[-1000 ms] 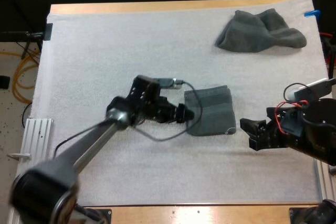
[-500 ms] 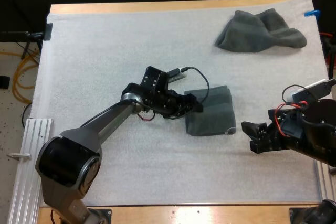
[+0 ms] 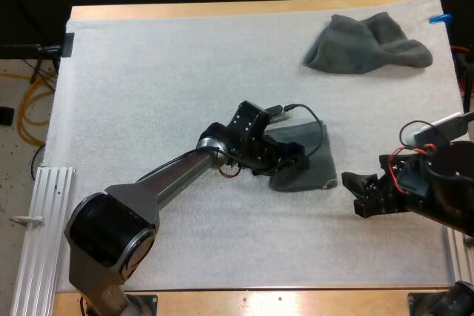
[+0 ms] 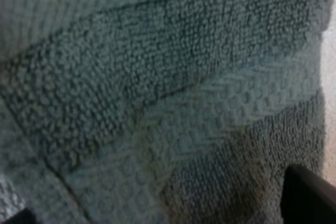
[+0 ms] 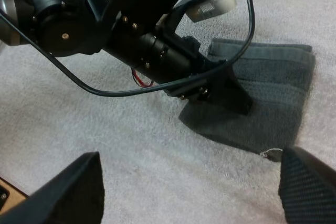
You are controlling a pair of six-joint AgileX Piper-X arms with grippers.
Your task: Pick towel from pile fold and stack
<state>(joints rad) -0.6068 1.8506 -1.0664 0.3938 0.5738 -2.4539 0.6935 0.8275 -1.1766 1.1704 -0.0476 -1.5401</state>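
**Left hand on the folded towel near frame centre; right hand open beside it.**

In the high view the left hand [image 3: 296, 162] reaches in from the lower left to the folded towel [image 3: 317, 174], which lies flat just right of centre on the white mat [image 3: 148, 94]. Its fingers [image 4: 310, 198] stand wide apart with their tips down on the cloth, clamping nothing. The right hand [image 3: 354, 192], at the lower right, is near the towel's right edge but apart from it, spread wide and empty. A crumpled towel [image 3: 366, 44] lies at the upper right of the mat, well apart from both hands. The mat covers the wooden counter [image 3: 222, 9].
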